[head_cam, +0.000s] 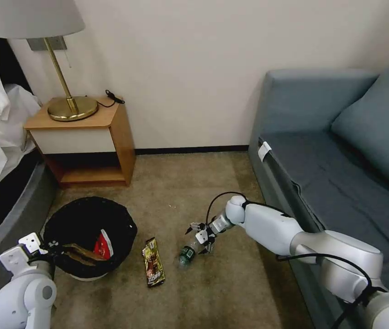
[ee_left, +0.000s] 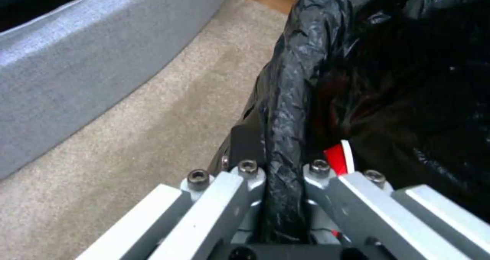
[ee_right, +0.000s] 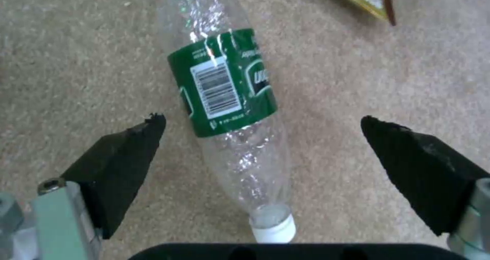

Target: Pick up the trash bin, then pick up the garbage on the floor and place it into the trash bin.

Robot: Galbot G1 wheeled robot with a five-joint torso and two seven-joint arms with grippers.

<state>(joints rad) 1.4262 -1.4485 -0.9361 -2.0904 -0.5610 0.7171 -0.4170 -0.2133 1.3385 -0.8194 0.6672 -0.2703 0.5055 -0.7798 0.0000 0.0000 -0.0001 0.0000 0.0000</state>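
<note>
Clear, crinkled plastic makes the bottle (ee_right: 229, 99) a risky target: it lies on its side on the carpet (head_cam: 231, 283), round and light, so if one pad of my right pincer (head_cam: 202, 237) reaches it before the other it may roll or skid away, and a squeeze on the thin wall may simply crumple it and let it slip. The right pincer is spread wide, and the bottle lies between its two black pads (ee_right: 122, 164) without touching either, white cap (ee_right: 273, 227) toward the pincer and green label farther out. My left pincer (ee_left: 283, 183) is pinching the bag-covered rim of the trash bin (head_cam: 89, 214). The snack wrapper (head_cam: 153, 262) lies on the carpet between trash bin and bottle; a red-white wrapper (head_cam: 104, 246) and brown paper (head_cam: 79, 253) lie inside the bin.
</note>
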